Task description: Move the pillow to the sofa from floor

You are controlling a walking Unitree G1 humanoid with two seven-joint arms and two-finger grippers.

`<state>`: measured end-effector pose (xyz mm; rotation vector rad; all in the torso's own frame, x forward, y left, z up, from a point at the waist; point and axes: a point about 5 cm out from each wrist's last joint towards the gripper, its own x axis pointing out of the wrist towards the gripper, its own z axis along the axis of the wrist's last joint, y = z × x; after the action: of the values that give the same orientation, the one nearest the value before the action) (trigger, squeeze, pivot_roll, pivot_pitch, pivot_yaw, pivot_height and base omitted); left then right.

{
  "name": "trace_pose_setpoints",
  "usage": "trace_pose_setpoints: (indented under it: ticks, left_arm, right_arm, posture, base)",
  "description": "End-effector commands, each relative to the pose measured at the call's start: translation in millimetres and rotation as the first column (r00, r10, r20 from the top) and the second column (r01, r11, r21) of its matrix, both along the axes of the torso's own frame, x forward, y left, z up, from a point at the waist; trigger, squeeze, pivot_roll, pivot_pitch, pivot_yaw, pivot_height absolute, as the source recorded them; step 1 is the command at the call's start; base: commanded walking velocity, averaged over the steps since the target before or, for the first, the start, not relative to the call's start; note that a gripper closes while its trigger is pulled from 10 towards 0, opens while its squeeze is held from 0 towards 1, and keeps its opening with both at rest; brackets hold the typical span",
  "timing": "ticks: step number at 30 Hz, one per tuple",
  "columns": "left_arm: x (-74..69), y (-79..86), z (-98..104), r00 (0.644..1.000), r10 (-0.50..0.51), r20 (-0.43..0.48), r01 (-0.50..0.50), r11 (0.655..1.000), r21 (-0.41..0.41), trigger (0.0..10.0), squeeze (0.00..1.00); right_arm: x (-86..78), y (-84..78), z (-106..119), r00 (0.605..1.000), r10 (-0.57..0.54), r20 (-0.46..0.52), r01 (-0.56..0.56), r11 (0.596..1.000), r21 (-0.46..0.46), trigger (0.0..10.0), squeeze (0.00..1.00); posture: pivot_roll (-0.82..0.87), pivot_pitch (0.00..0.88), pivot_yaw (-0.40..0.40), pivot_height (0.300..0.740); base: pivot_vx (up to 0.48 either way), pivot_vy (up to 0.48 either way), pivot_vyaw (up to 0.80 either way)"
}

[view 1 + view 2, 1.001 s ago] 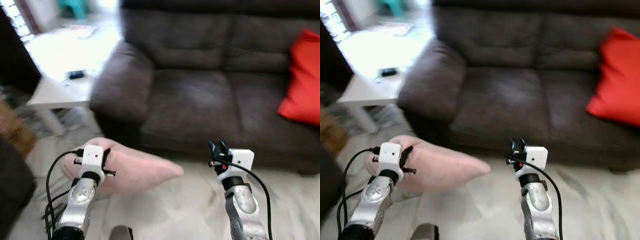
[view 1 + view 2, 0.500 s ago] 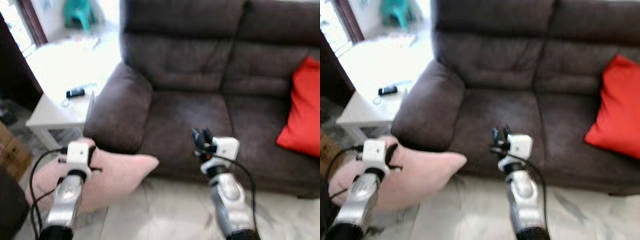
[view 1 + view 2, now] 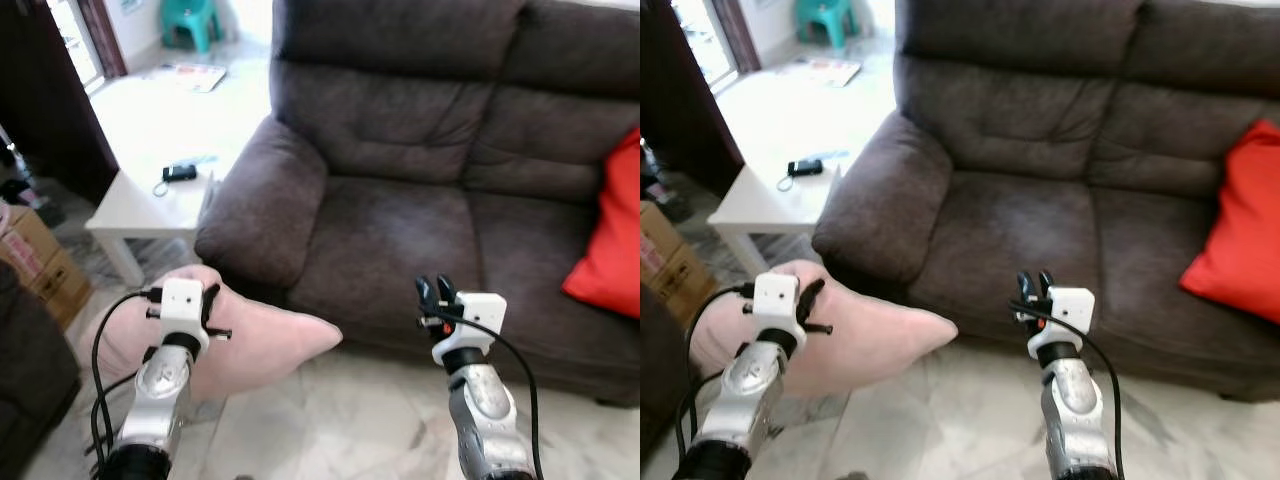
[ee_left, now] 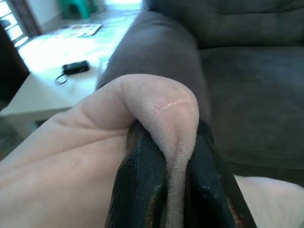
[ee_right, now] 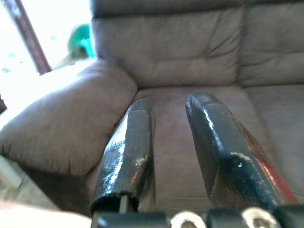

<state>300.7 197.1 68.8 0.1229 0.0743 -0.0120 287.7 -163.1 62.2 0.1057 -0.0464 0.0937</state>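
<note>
Carrying the pink pillow (image 3: 255,345) up and over onto the sofa (image 3: 420,210) seat is the step judged to be in hand. The pillow is held by a pinched fold of its plush cover; in the left wrist view the two black fingers (image 4: 142,185) of the left gripper (image 3: 207,310) are seen closed tight on that fold, with fabric bulging over their tips. The pillow hangs just in front of the sofa's rounded armrest (image 3: 265,205), low and close to its front face, with one corner pointing toward the base of the sofa; whether its underside is clear of the marble floor (image 3: 340,430) cannot be told.

The grip is small and set near one edge, so the bulk is likely to sag and swing. It would best be lifted higher than the seat cushion's front edge before being brought across, so that the trailing corner is not caught on the armrest or the seat front. A slow arc toward the middle of the seat is advised, and the hold should be let go only once the pillow's weight is borne by the cushion.

The right gripper (image 3: 1032,290) is held up in front of the sofa seat, its fingers (image 5: 128,152) slightly parted and holding nothing; the sagging side could be steadied by it. A red cushion (image 3: 608,240) leans at the sofa's far end, well apart from the armrest. Beside the armrest stands a white bench (image 3: 150,205) carrying a small dark device (image 3: 180,173).
</note>
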Motion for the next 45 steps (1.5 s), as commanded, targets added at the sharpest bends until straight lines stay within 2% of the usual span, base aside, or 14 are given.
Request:
trace_pose_setpoints:
  ticks: [1, 18, 27, 30, 32, 35, 36, 37, 38, 40, 45]
  left_arm:
    - [11.7, -7.6, 25, 0.993, -0.039, 0.113, 0.038, 0.999, 0.011, 10.0, 0.0]
    - [13.4, -14.0, 21, 0.992, -0.06, 0.109, 0.06, 0.998, 0.005, 10.0, 0.0]
    - [14.2, -14.6, 20, 0.992, -0.066, 0.107, 0.066, 0.998, 0.002, 10.0, 0.0]
    - [15.1, -15.1, 21, 0.991, -0.08, 0.103, 0.08, 0.997, 0.003, 10.0, 0.0]
    - [15.9, -16.5, 21, 0.99, -0.1, 0.098, 0.101, 0.995, -0.002, 10.0, 0.0]
    - [17.2, -19.8, 22, 0.987, -0.13, 0.091, 0.131, 0.991, -0.011, 10.0, 0.0]
    - [18.0, -22.9, 22, 0.985, -0.153, 0.083, 0.154, 0.988, -0.01, 10.0, 0.0]
    - [18.2, -23.8, 21, 0.984, -0.157, 0.079, 0.159, 0.987, -0.011, 10.0, 0.0]
    - [18.2, -23.8, 21, 0.984, -0.157, 0.079, 0.159, 0.987, -0.011, 10.0, 0.0]
    - [18.6, -26.0, 19, 0.984, -0.167, 0.062, 0.168, 0.986, -0.02, 10.0, 0.0]
    - [18.2, -30.6, 18, 0.978, -0.199, 0.058, 0.201, 0.979, -0.032, 10.0, 0.0]
  right_arm:
    - [4.2, -1.9, 2, 1.0, -0.009, 0.007, 0.009, 1.0, 0.005, 10.0, 0.0]
    - [10.5, -9.6, 9, 0.998, -0.021, 0.051, 0.022, 1.0, -0.021, 10.0, 0.0]
    - [15.2, -7.0, 11, 0.999, -0.01, 0.051, 0.012, 1.0, -0.026, 10.0, 0.0]
    - [16.3, -4.3, 7, 1.0, 0.013, 0.014, -0.013, 0.999, -0.032, 10.0, 0.0]
    - [14.6, -4.3, -13, 0.99, 0.04, -0.133, -0.057, 0.99, -0.127, 10.0, 0.0]
    - [10.5, -8.1, -27, 0.971, 0.072, -0.227, -0.131, 0.957, -0.258, 10.0, 0.0]
    - [7.2, -11.2, -37, 0.948, 0.08, -0.309, -0.177, 0.938, -0.299, 10.0, 0.0]
    - [5.4, -14.2, -42, 0.937, 0.069, -0.342, -0.185, 0.929, -0.319, 10.0, 0.0]
    - [5.4, -14.2, -42, 0.937, 0.069, -0.342, -0.185, 0.929, -0.319, 10.0, 0.0]
    - [0.6, -20.6, -50, 0.913, 0.07, -0.403, -0.238, 0.892, -0.385, 10.0, 0.0]
    - [-0.1, -27.4, -53, 0.899, 0.05, -0.436, -0.239, 0.889, -0.391, 10.0, 0.0]
  posture:
    - [0.07, 0.0, -0.031, 0.73]
    - [0.05, 0.0, -0.029, 0.74]
    - [0.06, 0.0, -0.035, 0.74]
    - [0.06, 0.0, -0.035, 0.74]
    - [0.06, 0.0, -0.036, 0.74]
    - [0.06, 0.0, -0.039, 0.74]
    - [0.05, 0.0, -0.04, 0.74]
    - [0.05, 0.0, -0.041, 0.74]
    - [0.05, 0.0, -0.041, 0.74]
    - [0.05, 0.0, -0.044, 0.74]
    - [0.05, 0.0, -0.047, 0.74]
  base:
    - [0.0, 0.0, 0.0]
    - [0.0, 0.0, 0.0]
    - [0.0, 0.0, 0.0]
    - [0.0, 0.0, 0.0]
    - [0.0, 0.0, 0.0]
    - [0.0, 0.0, 0.0]
    - [0.0, 0.0, 0.0]
    - [0.0, 0.0, 0.0]
    - [0.0, 0.0, 0.0]
    - [0.0, 0.0, 0.0]
    - [0.0, 0.0, 0.0]
